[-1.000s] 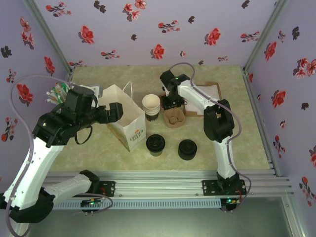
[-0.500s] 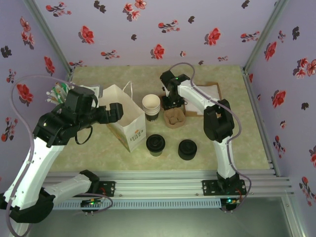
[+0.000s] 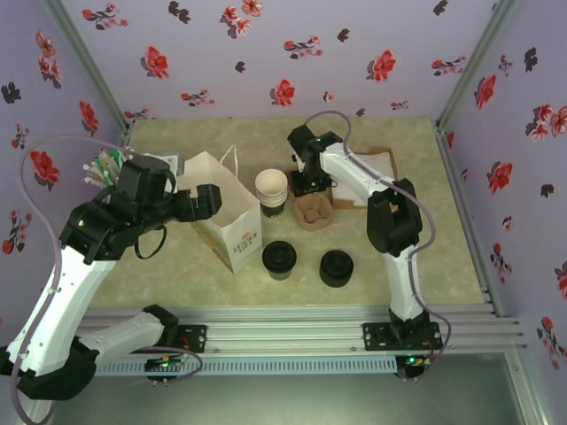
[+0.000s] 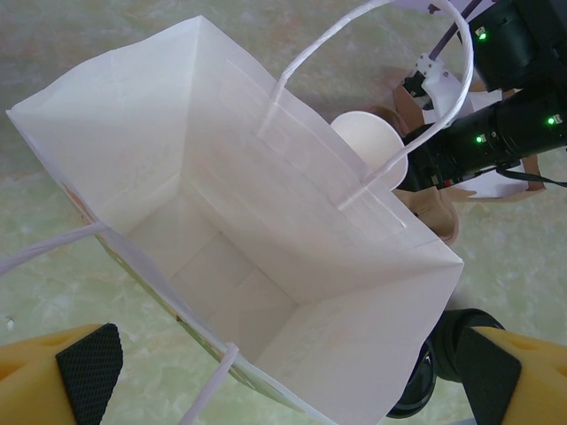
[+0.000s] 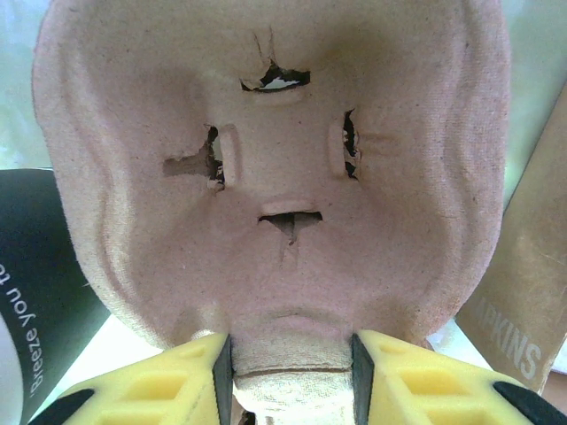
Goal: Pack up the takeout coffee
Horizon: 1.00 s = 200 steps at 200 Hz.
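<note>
The pale green desk (image 3: 434, 257) carries everything, with the left arm (image 3: 97, 230) bent over its left half and the right arm (image 3: 390, 221) reaching to the far middle. A white paper bag (image 3: 232, 232) stands upright and open left of centre, and the left wrist camera looks straight down into its bare interior (image 4: 266, 177). The left jaws hang just above the bag's mouth, spread wide apart and holding nothing. Right of the bag lies a brown pulp cup carrier (image 3: 312, 214). The right jaws are clamped on the carrier's far edge, and in the right wrist view the carrier (image 5: 275, 133) has that edge pinched between the two yellow fingers. A stack of lidless cups (image 3: 272, 188) with cream rims stands between the bag and the carrier, just beside both. A brown napkin pack (image 5: 523, 292) sits at the carrier's right. The takeout coffee (image 3: 280, 258) stands on the desk near the bag's near-right corner, lid on and apart from both jaws. In the left wrist view it is probably the dark shape (image 4: 436, 354) half hidden behind the bag's wall. To its right, a little apart, is the short black stack of spare lids (image 3: 336, 268).
</note>
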### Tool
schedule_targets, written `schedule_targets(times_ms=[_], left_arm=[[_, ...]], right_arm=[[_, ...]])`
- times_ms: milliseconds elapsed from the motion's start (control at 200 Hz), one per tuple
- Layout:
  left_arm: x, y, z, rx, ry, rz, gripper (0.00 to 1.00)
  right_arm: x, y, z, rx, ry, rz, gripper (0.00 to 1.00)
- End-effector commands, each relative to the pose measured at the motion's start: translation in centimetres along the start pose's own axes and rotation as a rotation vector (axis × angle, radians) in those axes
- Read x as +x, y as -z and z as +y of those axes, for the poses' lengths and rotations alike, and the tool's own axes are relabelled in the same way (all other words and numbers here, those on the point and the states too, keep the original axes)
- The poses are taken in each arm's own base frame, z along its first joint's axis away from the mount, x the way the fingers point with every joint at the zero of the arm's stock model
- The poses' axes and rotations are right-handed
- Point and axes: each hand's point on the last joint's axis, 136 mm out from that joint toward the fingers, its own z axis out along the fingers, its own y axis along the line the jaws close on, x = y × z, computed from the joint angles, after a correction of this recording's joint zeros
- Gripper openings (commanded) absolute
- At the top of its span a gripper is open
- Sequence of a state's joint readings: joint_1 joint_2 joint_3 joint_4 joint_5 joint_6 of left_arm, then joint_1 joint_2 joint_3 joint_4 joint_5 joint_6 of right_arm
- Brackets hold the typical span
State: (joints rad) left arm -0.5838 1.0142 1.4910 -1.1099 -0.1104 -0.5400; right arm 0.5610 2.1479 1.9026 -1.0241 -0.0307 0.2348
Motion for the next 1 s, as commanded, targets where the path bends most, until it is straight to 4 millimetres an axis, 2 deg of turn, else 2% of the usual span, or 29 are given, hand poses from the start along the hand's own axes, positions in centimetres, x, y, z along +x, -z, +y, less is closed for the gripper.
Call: schedule_targets(times_ms=[0,210,480,755,995], left_arm=[[-0.4,0.4,-0.1,0.017,0.018,-0.023,0.99],[-0.5,0.7,-0.2,0.027,0.021,-0.037,0.99],[-1.5,2.3,0.3,0.022,0.032,-0.118,0.99],[-2.4,4.9,2.8,-0.075,0.048,-0.226,0.99],[-0.8,5.1,4.9,-0.149,0.068,-0.206,0.99]], right_arm=[[-0.3,2.7,-0.1,-0.003,-0.002,-0.041,0.39],[-0.4,4.1,-0.4,0.005,-0.015,-0.068,0.39],[-0.4,6.5,-0.7,0.017,-0.03,-0.11,0.39],[-0.2,11.3,-0.9,0.009,-0.037,-0.194,0.38],[0.6,16.0,-0.1,-0.039,-0.02,-0.252,0.38]])
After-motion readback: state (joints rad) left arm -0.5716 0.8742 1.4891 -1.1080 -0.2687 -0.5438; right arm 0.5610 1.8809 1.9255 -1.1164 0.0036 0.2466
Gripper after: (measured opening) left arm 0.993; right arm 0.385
